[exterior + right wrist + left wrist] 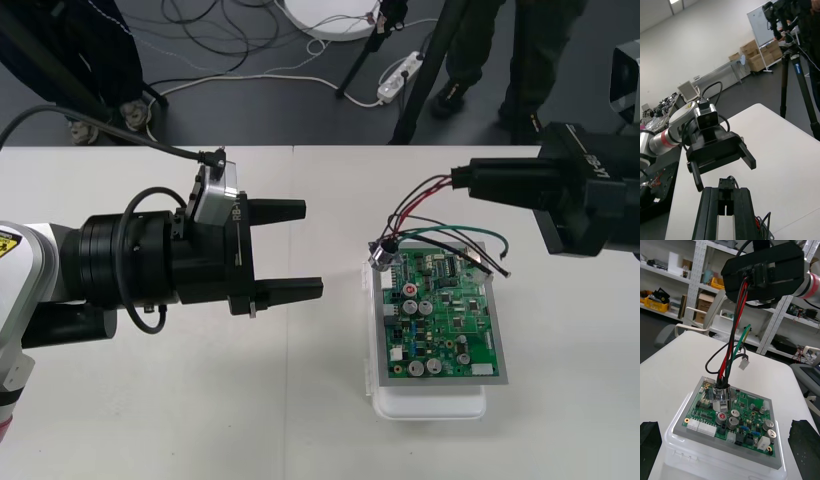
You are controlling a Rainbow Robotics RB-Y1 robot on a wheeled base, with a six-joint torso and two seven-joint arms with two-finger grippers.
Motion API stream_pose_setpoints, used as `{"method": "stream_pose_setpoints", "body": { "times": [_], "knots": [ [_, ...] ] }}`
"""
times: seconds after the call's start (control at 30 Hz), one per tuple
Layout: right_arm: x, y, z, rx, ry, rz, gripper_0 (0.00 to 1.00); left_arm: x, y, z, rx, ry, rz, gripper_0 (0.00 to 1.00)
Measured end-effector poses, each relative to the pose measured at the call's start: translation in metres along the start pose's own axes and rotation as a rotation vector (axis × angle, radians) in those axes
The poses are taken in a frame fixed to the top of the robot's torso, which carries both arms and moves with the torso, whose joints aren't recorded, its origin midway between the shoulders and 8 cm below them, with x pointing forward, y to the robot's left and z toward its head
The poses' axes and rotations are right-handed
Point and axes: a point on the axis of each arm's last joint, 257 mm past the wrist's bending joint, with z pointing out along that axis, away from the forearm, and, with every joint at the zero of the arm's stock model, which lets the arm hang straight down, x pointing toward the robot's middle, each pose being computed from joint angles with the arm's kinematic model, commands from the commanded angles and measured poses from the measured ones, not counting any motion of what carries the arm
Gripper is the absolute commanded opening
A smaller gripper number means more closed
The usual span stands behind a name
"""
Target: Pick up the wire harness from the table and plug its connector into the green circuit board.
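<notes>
On my left, the left gripper [312, 250] hangs over the bare desk [200, 410], jaws spread wide and empty, pointing toward the board. Next along, the harness [732, 341] is off the desk. Its round metal socket [383, 258] hangs in the air above the green circuit board [445, 320]. The wires rise from it to the right gripper [458, 180], whose jaws are clenched on them up beyond the board's far edge. I cannot see a plug seated in the board. As I read it, the step in hand is getting the connector down into its header. I'd lower slowly, keep the wires slack, and let the left side steady the socket. The only container is the white base [430, 405], holding the board alone.
</notes>
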Motion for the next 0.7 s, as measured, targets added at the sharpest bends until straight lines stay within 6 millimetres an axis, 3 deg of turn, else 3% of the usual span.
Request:
{"method": "stream_pose_setpoints", "body": {
  "times": [0.2, 0.7],
  "knots": [
    [0.004, 0.012, -0.006, -0.046, -0.017, -0.083, 0.00, -0.009, -0.009, -0.001, 0.048, -0.015, 0.018, 1.00],
    [0.008, 0.007, -0.009, -0.041, -0.122, -0.282, 0.00, -0.044, -0.022, -0.006, 0.161, -0.021, 0.099, 1.00]
  ]
}}
